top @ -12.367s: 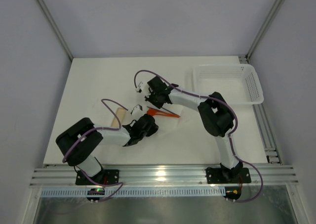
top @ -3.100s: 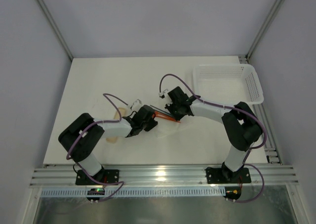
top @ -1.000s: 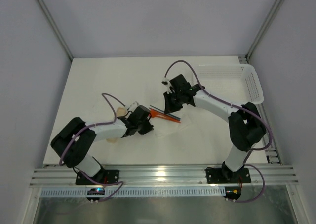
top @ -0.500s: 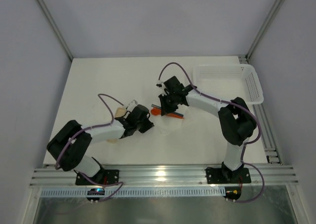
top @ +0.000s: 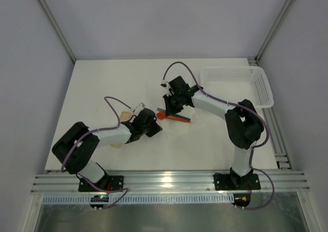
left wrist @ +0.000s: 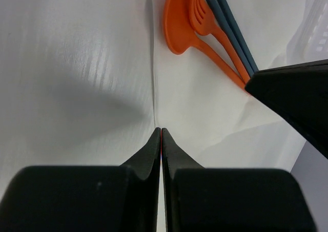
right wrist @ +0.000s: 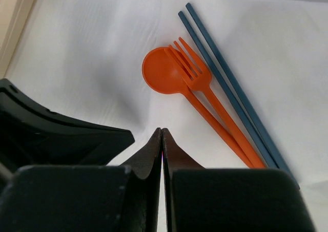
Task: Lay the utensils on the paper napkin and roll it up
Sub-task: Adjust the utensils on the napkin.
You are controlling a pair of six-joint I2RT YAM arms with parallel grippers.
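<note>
— Left wrist view gives you the main worry. The left tool (left wrist: 158,130) is pressed together, its tip right on the edge of the paper napkin (left wrist: 205,114) where the sheet meets the table (left wrist: 66,63). You cannot tell whether any paper is caught in it. If you push forward like that, the thin sheet could bunch or tear instead of folding over.

— The load is close, too. Ahead of that tip and a little to its right, the spoon (left wrist: 176,24), the fork (left wrist: 201,14) and the two dark sticks (left wrist: 229,27) lie side by side on the napkin. If the sheet drags, you would likely scatter them, and the sticks look apt to roll.

— Watch the right tool (right wrist: 162,130) as well. It is also pressed shut and holds nothing that shows. Its tip is over the napkin, just short of the spoon's bowl, and the left tool's black body is near on one side. With the two this close, you could knock one against the other.

— As for what has changed, in the top external view both tools have hardly shifted from half a second ago. One second ago the basket (top: 233,68) sat flat, just as it does now. Twelve seconds ago a dark stick already showed beside the orange pieces, as it does now.
</note>
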